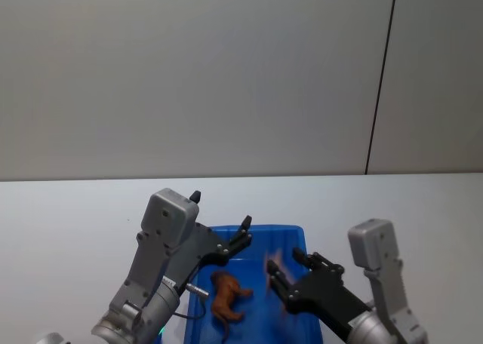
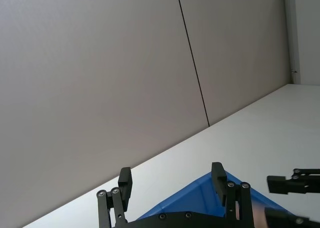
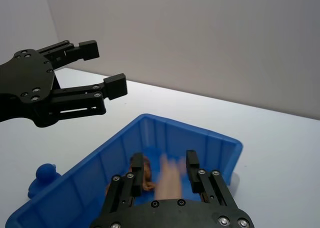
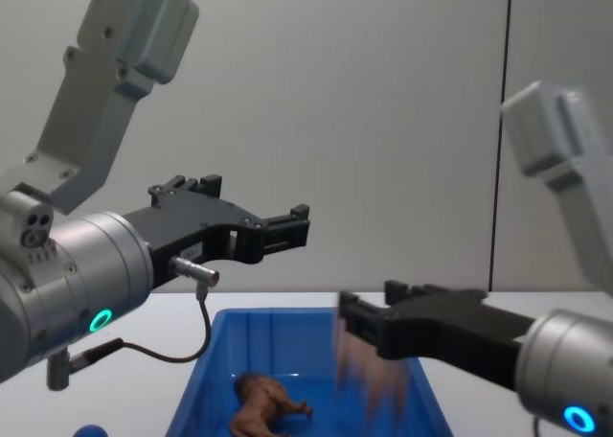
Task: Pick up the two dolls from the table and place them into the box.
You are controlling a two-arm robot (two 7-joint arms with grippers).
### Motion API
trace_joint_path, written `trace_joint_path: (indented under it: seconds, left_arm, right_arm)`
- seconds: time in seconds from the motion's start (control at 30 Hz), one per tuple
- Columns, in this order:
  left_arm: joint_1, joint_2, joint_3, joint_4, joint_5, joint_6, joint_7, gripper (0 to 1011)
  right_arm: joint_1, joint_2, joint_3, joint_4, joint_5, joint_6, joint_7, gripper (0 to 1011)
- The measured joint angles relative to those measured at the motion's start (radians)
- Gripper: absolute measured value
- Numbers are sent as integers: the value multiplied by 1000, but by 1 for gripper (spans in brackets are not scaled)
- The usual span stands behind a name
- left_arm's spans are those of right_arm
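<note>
Blurred pink doll (image 3: 167,182) lies within the right pincer (image 3: 164,160).

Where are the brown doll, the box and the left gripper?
brown doll (image 1: 226,297): head view, on its body.
box (image 1: 275,228): head view, on its far rim.
left gripper (image 2: 171,180): left wrist view, midway between its open fingertips.

Two dolls, a brown doll (image 1: 226,299) below the fingers and a blurred pale pink doll (image 3: 169,183) between the right gripper's (image 3: 164,164) spread fingers; one blue box (image 1: 287,232); one small blue round object (image 3: 45,174); one white table (image 1: 68,216); two grippers, counting the left gripper (image 3: 102,67).
</note>
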Motion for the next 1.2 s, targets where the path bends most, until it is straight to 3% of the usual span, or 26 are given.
trace_joint_path:
  seconds: [0.33,0.63,1.2]
  left_arm:
    - [0,0,0,0,0,0,0,1001]
    - [0,0,0,0,0,0,0,1001]
    - [0,0,0,0,0,0,0,1001]
  right_arm:
    - [51,-32,-11,73,5,17,30,762]
    - [43,-30,-13,65,-27,4,-30,1001]
    - [-66,33,10,-66,-50,-29,-213,1001]
